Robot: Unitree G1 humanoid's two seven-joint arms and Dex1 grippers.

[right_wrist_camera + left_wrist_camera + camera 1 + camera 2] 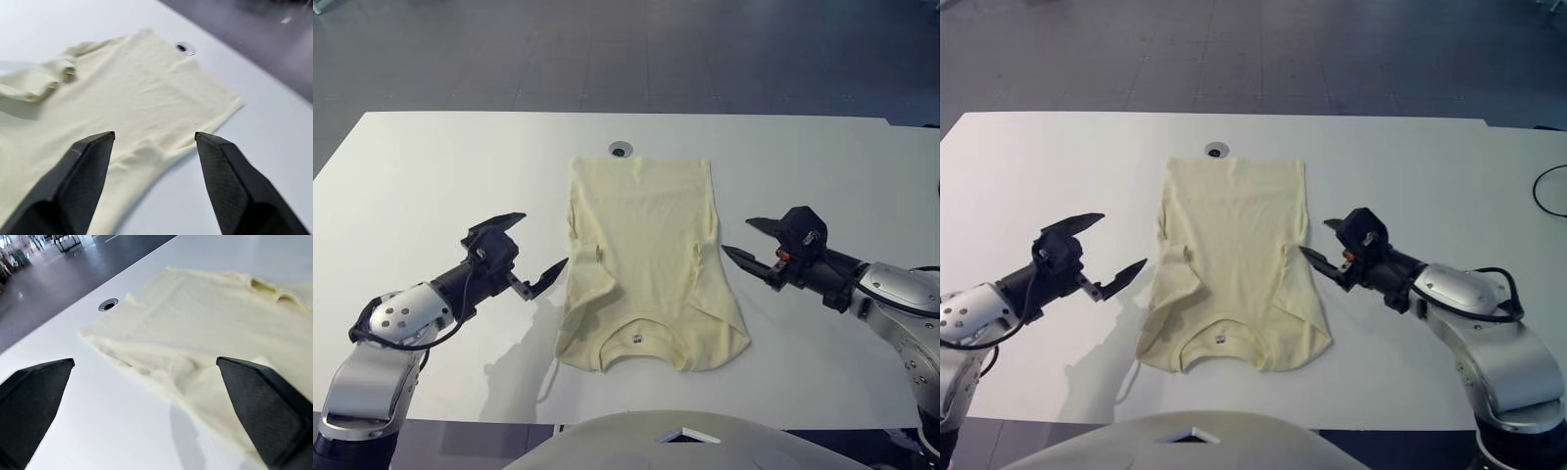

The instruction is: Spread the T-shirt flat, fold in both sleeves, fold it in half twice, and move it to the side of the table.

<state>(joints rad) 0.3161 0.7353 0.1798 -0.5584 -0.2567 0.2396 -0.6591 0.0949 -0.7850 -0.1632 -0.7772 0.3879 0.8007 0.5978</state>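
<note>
Gripper-wise, the black two-finger left gripper (542, 239) sits just off the left edge of the pale yellow cotton T-shirt (646, 264), about level with the shirt's middle and not touching the cloth. Its pointed fingers (39, 401) are spread wide with nothing between them, and from the wrist cam they frame the shirt's side edge. The T-shirt itself lies flat-ish in the middle of the white rectangular table (431, 176), collar end toward the robot with a little tag (636, 338) showing inside the neckline, and the hem toward the far side. Both sleeves look folded in onto the body, though the corners by the collar are a bit rumpled. Right past the hem there's a small round metal grommet hole (621, 149) in the tabletop, just about touching the shirt's far edge. Off the shirt's right edge is the matching black right gripper (736, 235), fingers (88, 176) also held apart, empty, close to the cloth but clear of it. Well right of the shirt, a thin black cable (1542, 191) loops at the table's edge.
</note>
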